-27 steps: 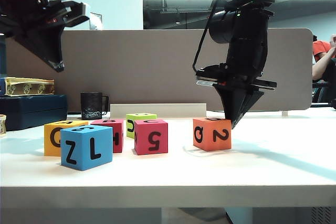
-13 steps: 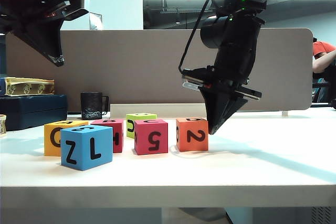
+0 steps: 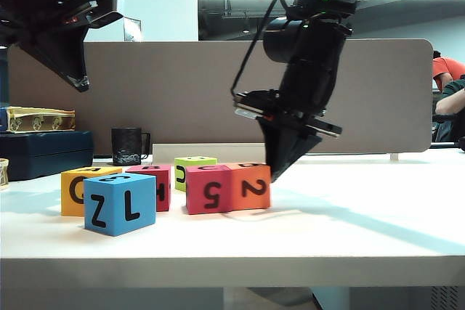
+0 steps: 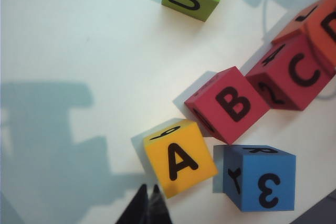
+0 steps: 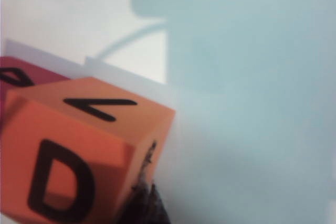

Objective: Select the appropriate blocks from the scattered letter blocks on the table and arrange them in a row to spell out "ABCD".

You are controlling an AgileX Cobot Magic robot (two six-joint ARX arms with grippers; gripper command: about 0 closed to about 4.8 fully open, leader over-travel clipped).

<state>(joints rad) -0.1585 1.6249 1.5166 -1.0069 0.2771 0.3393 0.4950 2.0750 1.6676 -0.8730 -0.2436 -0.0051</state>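
The clenched right hand (image 3: 273, 173) seems to touch the orange block's (image 3: 249, 186) right side; the clenched left hand (image 3: 81, 86) hangs high above the yellow-orange block (image 3: 75, 190).

Exterior low, frontal; wrists look down, right blurrily near.

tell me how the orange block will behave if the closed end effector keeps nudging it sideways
The orange block probably slides rather than tips: it sits flat on the table. It looks light. Pushed by the right end effector, it may shove the pink-red block along.
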